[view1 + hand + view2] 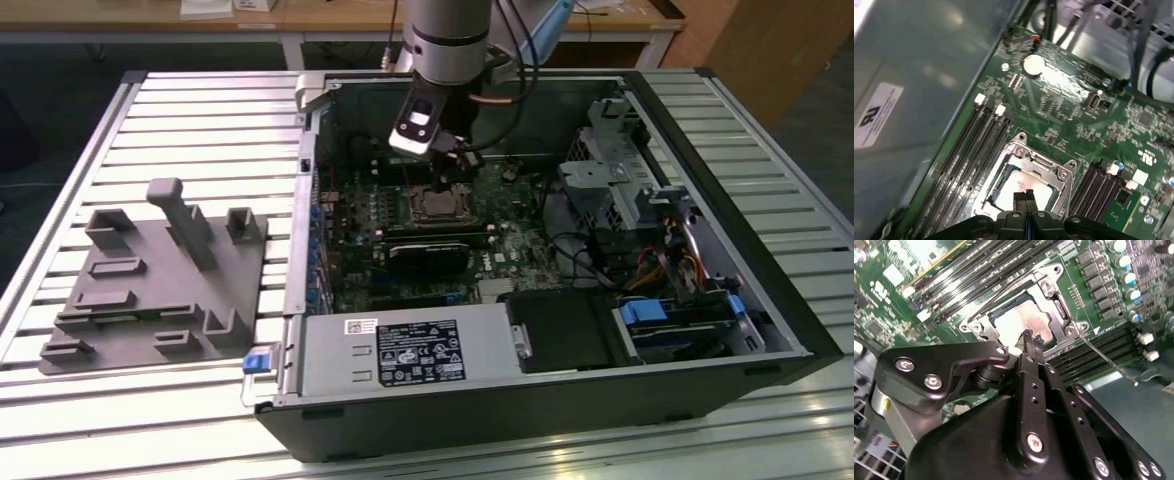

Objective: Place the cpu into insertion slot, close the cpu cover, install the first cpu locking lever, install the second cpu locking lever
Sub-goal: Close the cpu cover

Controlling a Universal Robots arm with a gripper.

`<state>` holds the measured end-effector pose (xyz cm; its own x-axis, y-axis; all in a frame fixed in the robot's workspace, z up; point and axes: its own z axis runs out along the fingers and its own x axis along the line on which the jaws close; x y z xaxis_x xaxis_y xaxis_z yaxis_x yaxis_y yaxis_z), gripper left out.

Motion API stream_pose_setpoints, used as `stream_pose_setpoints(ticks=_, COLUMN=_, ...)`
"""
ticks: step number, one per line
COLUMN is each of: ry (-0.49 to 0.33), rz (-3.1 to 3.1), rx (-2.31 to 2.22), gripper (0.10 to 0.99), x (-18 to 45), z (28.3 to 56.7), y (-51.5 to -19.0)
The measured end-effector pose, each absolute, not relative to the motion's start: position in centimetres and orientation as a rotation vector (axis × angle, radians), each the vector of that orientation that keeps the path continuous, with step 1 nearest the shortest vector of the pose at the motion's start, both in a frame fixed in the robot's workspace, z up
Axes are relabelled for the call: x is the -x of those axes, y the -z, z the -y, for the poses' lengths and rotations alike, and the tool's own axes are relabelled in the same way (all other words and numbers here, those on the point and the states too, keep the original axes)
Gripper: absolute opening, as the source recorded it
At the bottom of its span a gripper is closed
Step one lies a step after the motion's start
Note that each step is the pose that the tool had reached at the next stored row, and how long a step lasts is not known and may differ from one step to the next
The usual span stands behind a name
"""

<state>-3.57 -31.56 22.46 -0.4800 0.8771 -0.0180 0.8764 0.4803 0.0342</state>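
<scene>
The cpu (1006, 322) shows its dull silver top inside the insertion slot (434, 207) on the green board. The cpu cover (1054, 305), a thin metal frame, lies flat around it; in the first wrist view the same cover (1041, 162) frames the cpu (1014, 185). A thin wire locking lever (1106, 360) sticks out from one socket corner over the memory slots. My gripper (1031, 338) is shut with nothing between its fingers, its tips just above the cpu's edge. It hangs over the socket in the exterior view (454, 160) and the first wrist view (1023, 196).
The open computer case (307, 200) lies on a slatted table. A power supply box (400, 352) fills its near side, a drive cage (607, 180) and cables (667, 260) the exterior view's right. A black block (430, 255) sits beside the socket. A grey fixture (147, 280) lies outside.
</scene>
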Motion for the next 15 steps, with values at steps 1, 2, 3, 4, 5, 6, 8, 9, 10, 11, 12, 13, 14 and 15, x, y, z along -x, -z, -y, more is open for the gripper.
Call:
stream_pose_setpoints(ticks=1, ry=-0.031, rz=-2.688, rx=-1.560, gripper=0.106, x=3.57, z=31.56, y=-22.46)
stream_pose_setpoints(ticks=2, ry=-0.030, rz=-2.702, rx=-1.536, gripper=0.106, x=3.57, z=31.56, y=-22.46)
stream_pose_setpoints(ticks=3, ry=-0.030, rz=-2.715, rx=-1.512, gripper=0.106, x=3.57, z=31.56, y=-22.46)
stream_pose_setpoints(ticks=4, ry=-0.029, rz=-2.730, rx=-1.485, gripper=0.106, x=3.57, z=31.55, y=-22.45)
stream_pose_setpoints(ticks=5, ry=-0.029, rz=-2.743, rx=-1.461, gripper=0.106, x=3.57, z=31.55, y=-22.45)
stream_pose_setpoints(ticks=6, ry=-0.029, rz=-2.756, rx=-1.435, gripper=0.106, x=3.57, z=31.55, y=-22.45)
stream_pose_setpoints(ticks=8, ry=-0.029, rz=-2.781, rx=-1.386, gripper=0.106, x=3.57, z=31.55, y=-22.45)
stream_pose_setpoints(ticks=9, ry=-0.029, rz=-2.795, rx=-1.359, gripper=0.106, x=3.57, z=31.55, y=-22.45)
stream_pose_setpoints(ticks=10, ry=-0.029, rz=-2.807, rx=-1.334, gripper=0.106, x=3.57, z=31.55, y=-22.45)
stream_pose_setpoints(ticks=11, ry=-0.029, rz=-2.819, rx=-1.309, gripper=0.106, x=3.57, z=31.55, y=-22.45)
stream_pose_setpoints(ticks=12, ry=-0.029, rz=-2.831, rx=-1.283, gripper=0.106, x=3.57, z=31.55, y=-22.45)
stream_pose_setpoints(ticks=13, ry=-0.029, rz=-2.842, rx=-1.257, gripper=0.106, x=3.57, z=31.55, y=-22.45)
stream_pose_setpoints(ticks=14, ry=-0.029, rz=-2.853, rx=-1.231, gripper=0.106, x=3.57, z=31.55, y=-22.45)
stream_pose_setpoints(ticks=15, ry=-0.028, rz=-2.864, rx=-1.206, gripper=0.106, x=3.57, z=31.55, y=-22.45)
